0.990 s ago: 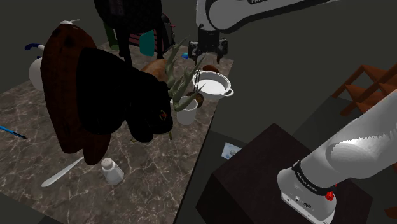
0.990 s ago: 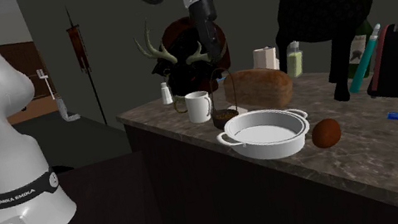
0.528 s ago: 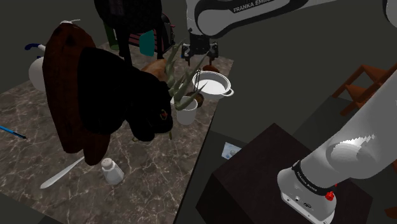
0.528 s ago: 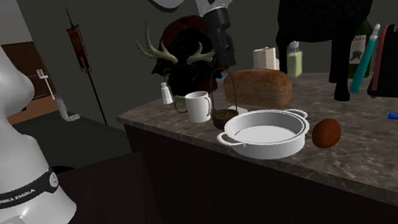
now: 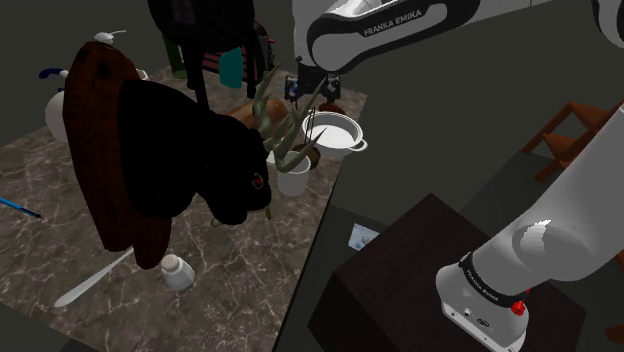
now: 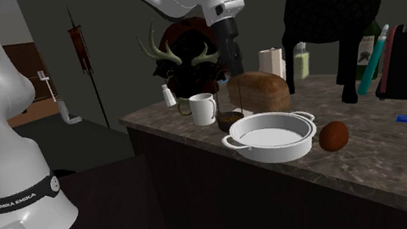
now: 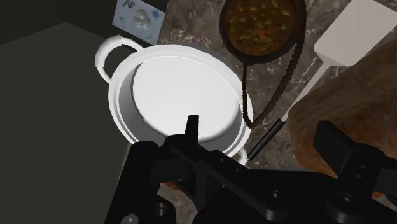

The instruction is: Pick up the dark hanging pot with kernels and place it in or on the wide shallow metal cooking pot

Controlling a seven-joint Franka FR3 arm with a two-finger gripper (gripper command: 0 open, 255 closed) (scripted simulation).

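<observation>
Hanging pot (image 7: pixel 259 28): dark, round and filled with yellowish kernels. It stands on the marble counter (image 6: pixel 374 165), not lifted. In the second exterior view the hanging pot (image 6: pixel 229 119) sits between the white mug (image 6: pixel 203 109) and the wide shallow pot (image 6: pixel 273 155), just beside that pot's rim. I cannot tell whether the two touch. The brown loaf (image 6: pixel 262 90) lies close behind it.

Gripper (image 7: pixel 264 137): my fingers stand apart and clasp nothing. In the second exterior view the gripper (image 6: pixel 233 71) hangs vertically, above the counter and over the hanging pot's side of the wide pot.

Governing relation: the bowl lies below and forward of my fingertips, beyond the far rim of the wide shallow pot (image 7: pixel 181 95). Its cord handle (image 7: pixel 245 95) rises from the bowl as a tall narrow loop. The top of the loop ends near the gap between my fingers, nearer one finger than the other, and it touches neither.

Assessment: the step in hand is the approach and no grasp has been made. The loop's top is the nearest part to take, and reaching it likely needs a short descent and a small sideways correction. The loaf close beside one finger is a collision risk.
</observation>
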